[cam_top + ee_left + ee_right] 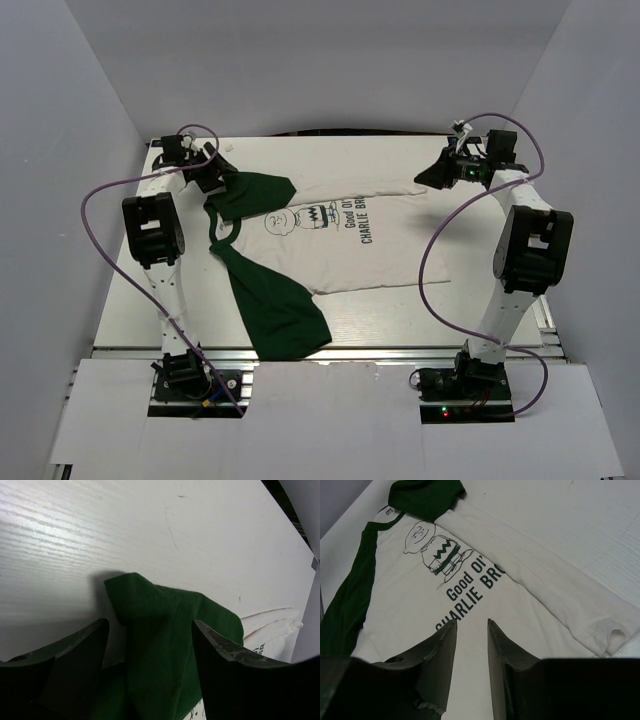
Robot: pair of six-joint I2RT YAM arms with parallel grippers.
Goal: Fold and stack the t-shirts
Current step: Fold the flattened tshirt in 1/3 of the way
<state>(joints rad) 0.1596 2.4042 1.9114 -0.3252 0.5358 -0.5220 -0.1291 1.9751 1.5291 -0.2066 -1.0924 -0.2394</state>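
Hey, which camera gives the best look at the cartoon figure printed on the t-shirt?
The right wrist view: the cartoon figure is close and whole there, its zigzag top and the lettering sharp. The top external view shows it small and sideways. The left wrist view shows mostly a green sleeve, not the figure.

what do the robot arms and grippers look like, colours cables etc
The left arm and right arm are slim white tubes with chunky black joint housings and black bases. A purple cable loops along each. The left gripper and right gripper each have two dark, wedge-shaped fingers.
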